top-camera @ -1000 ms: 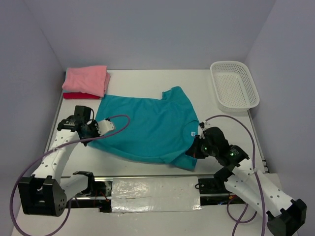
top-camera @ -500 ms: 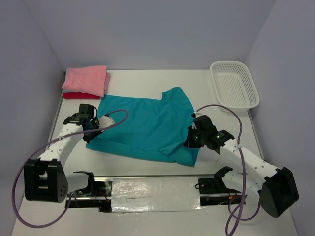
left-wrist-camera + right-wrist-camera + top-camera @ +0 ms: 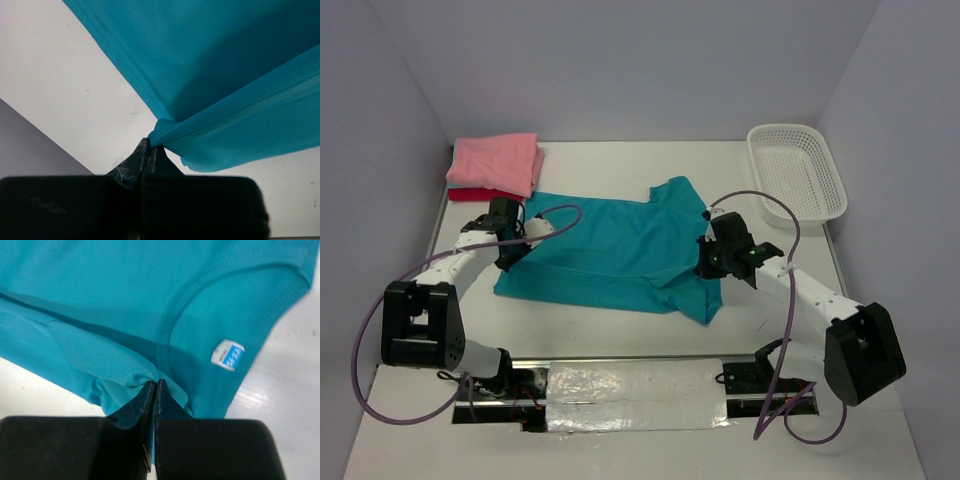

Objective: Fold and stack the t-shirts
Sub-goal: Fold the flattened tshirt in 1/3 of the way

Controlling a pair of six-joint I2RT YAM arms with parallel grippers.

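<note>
A teal-blue t-shirt (image 3: 615, 250) lies spread across the middle of the table, its near edge lifted and carried over the rest. My left gripper (image 3: 516, 248) is shut on the shirt's left hem corner (image 3: 165, 131). My right gripper (image 3: 706, 262) is shut on a bunched fold of the teal-blue t-shirt (image 3: 132, 372) beside the collar, where a white and blue label (image 3: 227, 355) shows. At the back left a folded salmon pink t-shirt (image 3: 496, 162) lies on top of a folded crimson red t-shirt (image 3: 480, 194), with a thin strip of lighter cloth between them.
A white plastic lattice basket (image 3: 795, 174) stands at the back right. Purple cables loop from both arms over the table. A metal rail with silvery tape (image 3: 635, 385) runs along the near edge. Pale walls close in the left, right and back.
Both grippers have moved away from the near edge toward the back, carrying the teal-blue shirt's near edge over itself. The shirt now covers less depth on the table.
</note>
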